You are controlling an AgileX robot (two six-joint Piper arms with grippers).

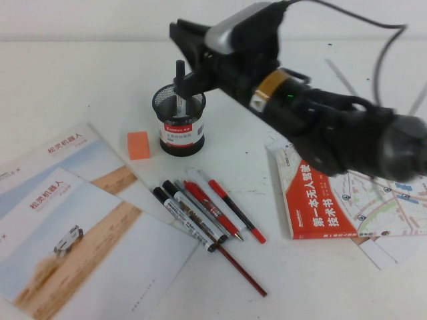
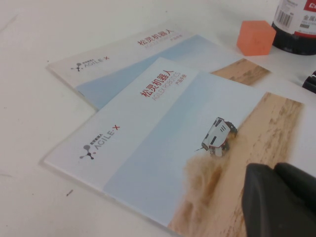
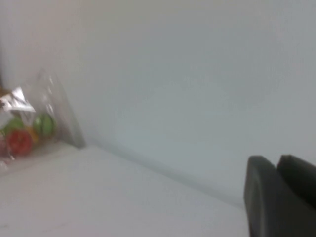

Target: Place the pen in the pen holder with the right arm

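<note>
While right gripper [image 1: 190,80] tilts—pen [image 1: 179,83] in holder [image 1: 182,127].

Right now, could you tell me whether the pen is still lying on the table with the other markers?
No, the pen stands upright inside the pen holder, with the right claw at its top in the high view.

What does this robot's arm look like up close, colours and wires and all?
The right arm is bulky and black, with a silver cylinder on top, a gold ring, a small green light and black cables. Its black right tool has flat fingers. The left tool shows only as matte black.
</note>
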